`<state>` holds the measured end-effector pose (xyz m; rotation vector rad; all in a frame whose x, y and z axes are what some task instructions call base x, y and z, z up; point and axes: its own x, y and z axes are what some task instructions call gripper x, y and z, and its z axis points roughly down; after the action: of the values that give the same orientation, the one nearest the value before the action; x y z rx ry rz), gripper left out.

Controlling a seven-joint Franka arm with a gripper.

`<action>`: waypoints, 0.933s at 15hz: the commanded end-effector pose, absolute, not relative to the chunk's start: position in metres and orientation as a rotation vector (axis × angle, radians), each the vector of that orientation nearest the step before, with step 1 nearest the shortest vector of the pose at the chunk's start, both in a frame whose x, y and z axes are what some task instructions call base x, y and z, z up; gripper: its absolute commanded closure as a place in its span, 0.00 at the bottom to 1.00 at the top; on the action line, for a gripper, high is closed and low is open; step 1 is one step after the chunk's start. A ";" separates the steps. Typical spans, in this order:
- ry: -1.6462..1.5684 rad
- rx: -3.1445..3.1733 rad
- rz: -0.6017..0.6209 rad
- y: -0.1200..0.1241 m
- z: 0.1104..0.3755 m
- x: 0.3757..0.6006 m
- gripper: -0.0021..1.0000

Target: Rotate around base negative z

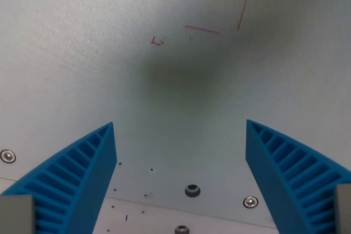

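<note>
My gripper [181, 127] is open and empty. Its two blue ribbed fingers stand wide apart, one at the wrist view's left [82, 173] and one at the wrist view's right [285, 168]. They hang above a pale grey tabletop [82, 53]. Nothing lies between the fingers. A soft dark shadow [186, 69] falls on the table beyond the gripper.
Thin red pen lines [203, 29] and a longer red stroke [244, 5] mark the table at the top. A small red mark [157, 41] lies to their left. Screws [7, 156] [250, 201] and bolt holes [192, 191] sit along the plate's seam at the bottom.
</note>
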<state>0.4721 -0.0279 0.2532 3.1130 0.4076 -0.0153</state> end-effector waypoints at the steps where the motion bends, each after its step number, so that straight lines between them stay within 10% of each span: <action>1: 0.386 3.115 -0.008 -0.028 0.255 0.472 0.00; 14: 0.115 3.138 -0.008 -0.028 0.255 0.472 0.00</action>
<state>0.4721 -0.0278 0.2532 3.1269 0.2842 -0.0151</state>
